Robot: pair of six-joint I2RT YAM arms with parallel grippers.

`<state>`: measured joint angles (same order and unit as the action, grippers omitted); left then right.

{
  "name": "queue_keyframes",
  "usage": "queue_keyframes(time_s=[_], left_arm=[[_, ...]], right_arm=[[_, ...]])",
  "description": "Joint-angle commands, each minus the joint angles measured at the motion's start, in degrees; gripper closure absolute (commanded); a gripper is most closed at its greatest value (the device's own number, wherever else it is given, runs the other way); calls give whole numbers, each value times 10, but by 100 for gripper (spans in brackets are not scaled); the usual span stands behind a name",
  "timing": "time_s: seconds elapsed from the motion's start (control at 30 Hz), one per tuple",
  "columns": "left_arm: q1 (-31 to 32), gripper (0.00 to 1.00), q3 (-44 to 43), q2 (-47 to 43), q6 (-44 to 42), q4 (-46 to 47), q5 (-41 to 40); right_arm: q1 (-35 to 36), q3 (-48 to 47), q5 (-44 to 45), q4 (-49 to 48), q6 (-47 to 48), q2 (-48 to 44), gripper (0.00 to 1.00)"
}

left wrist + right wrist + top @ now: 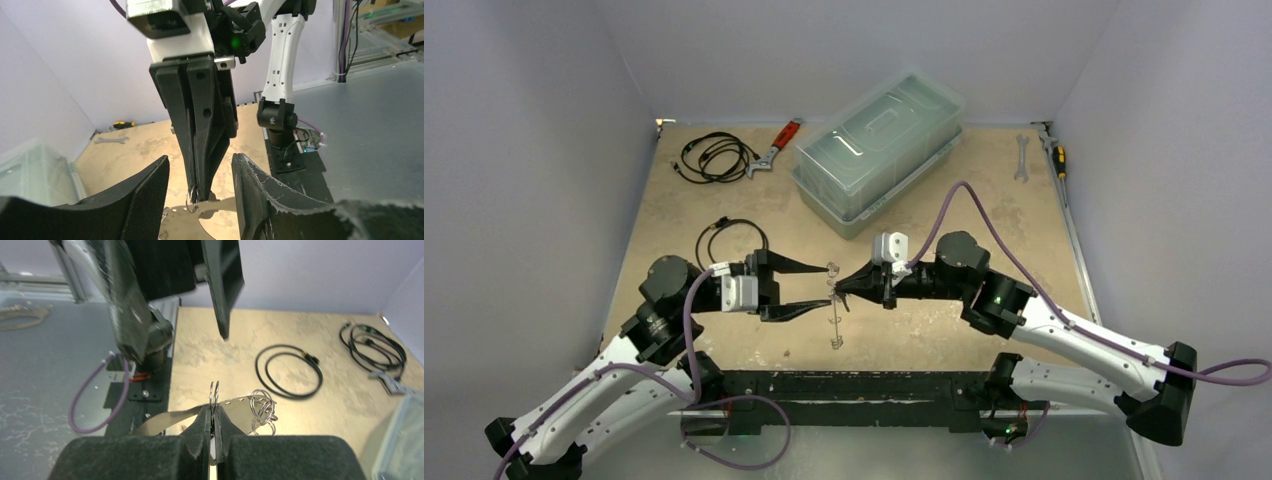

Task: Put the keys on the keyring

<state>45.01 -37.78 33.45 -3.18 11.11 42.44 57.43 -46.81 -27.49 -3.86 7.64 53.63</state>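
Observation:
The keyring (234,406) is a thin whitish band hoop with punched holes; a cluster of small split rings (262,407) hangs on it. My right gripper (214,409) is shut on another small split ring (215,390) at the hoop's rim and holds the hoop above the table (835,322). My left gripper (828,285) is open, its fingers either side of the right gripper's tip (197,192), touching nothing. In the left wrist view the hoop (220,206) shows below that tip. The keys are hidden.
A clear lidded plastic box (879,150) stands at the back centre. Black cable coils (729,238) lie at the back left (716,157) and just behind the left gripper. A red-handled wrench (776,148), a spanner (1022,157) and a screwdriver (1056,155) lie along the back.

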Motion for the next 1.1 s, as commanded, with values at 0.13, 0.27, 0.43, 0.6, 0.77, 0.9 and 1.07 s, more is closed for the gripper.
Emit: queue_keyframes(time_s=[0.13, 0.27, 0.43, 0.6, 0.77, 0.9, 1.07], left_arm=[[-1, 52, -144, 29, -196, -336, -72], [-2, 47, -170, 48, -220, -422, -82], [-1, 42, -160, 64, -218, -421, -95], [-2, 45, -146, 80, -217, -391, -79], [1, 56, -150, 109, -221, -395, -60], [4, 57, -150, 123, -224, -398, -46], [9, 58, -150, 143, -222, -402, -36]], right_arm=[[1, -84, 69, 109, 62, 36, 100], [2, -106, 66, 146, 68, 49, 100], [6, -119, 45, 175, 73, 66, 100], [15, -118, 27, 184, 80, 74, 100], [24, -113, 10, 183, 84, 76, 100], [27, -112, 3, 181, 87, 74, 100], [30, -109, -6, 175, 88, 65, 100]])
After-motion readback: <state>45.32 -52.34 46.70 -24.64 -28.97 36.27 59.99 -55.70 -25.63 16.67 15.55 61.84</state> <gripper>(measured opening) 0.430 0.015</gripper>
